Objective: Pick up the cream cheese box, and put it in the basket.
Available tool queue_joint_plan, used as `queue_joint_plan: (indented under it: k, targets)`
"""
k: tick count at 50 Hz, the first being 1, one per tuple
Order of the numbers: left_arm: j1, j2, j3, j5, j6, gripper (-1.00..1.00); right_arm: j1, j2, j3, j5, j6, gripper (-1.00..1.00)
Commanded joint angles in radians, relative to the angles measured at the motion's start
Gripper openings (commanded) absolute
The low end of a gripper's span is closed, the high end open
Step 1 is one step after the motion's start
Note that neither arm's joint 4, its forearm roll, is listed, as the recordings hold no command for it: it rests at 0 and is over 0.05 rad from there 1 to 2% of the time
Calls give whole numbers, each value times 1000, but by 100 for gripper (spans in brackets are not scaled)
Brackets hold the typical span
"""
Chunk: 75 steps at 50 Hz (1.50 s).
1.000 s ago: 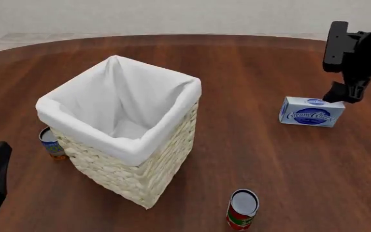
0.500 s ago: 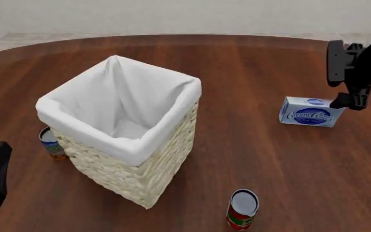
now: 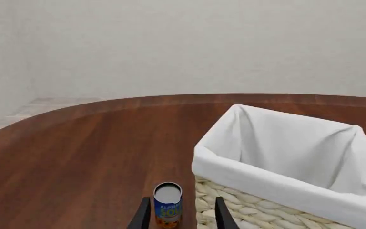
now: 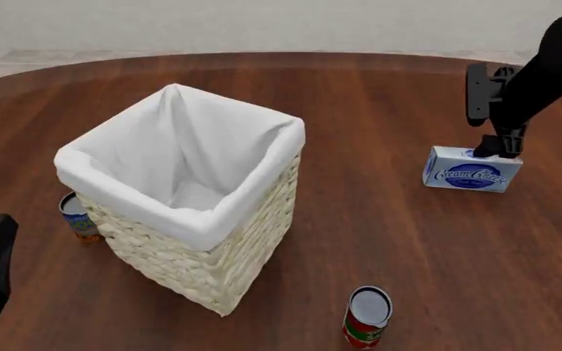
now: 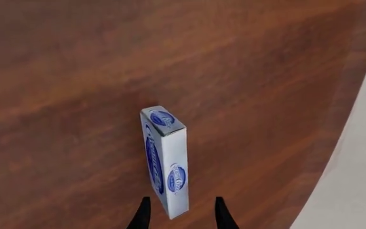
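A round dark wood table carries a tall wicker basket at centre-left, a cream cheese box well apart at right, a blue can just off the basket's left side, and a red can nearest the camera.

1. The right arm is rendered in uniform matte black, with rounded links and a flat rectangular block on its side.
2. The right gripper is seen as two slim, black, tapered fingers.
3. The left gripper is formed alike, black and pointed.
4. No markings, cables or screws can be made out.
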Motion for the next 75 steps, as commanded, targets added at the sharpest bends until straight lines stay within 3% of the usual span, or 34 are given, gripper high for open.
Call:
queue_joint_plan:
  k: [1, 14, 17, 19, 25, 29, 40, 52, 55, 64, 75]
  targets:
    - [0, 0, 0, 0, 0, 100, 31, 43, -16, 5, 22, 100]
    - [0, 0, 0, 0, 0, 100, 48, 45, 30, -4, 70, 100]
    - [0, 0, 0, 0, 0, 100, 38, 47, 44, -6, 65, 100]
    - [0, 0, 0, 0, 0, 100, -5, 52, 66, -33, 20, 100]
    - [0, 0, 0, 0, 0, 100, -14, 58, 60, -32, 32, 100]
    - [0, 0, 0, 0, 0, 100, -56, 60, 80, -57, -9, 100]
    - [0, 0, 0, 0, 0, 100, -93, 78, 57, -89, -37, 100]
    - [0, 0, 0, 0, 0, 100, -101, 120, -24, -75, 13, 100]
    - [0, 0, 0, 0, 0, 100, -103, 103, 26, -93, -28, 100]
    - [0, 0, 0, 0, 0, 100, -82, 123, 3, -86, 8, 100]
    - [0, 0, 0, 0, 0, 100, -96, 131, 22, -99, -13, 100]
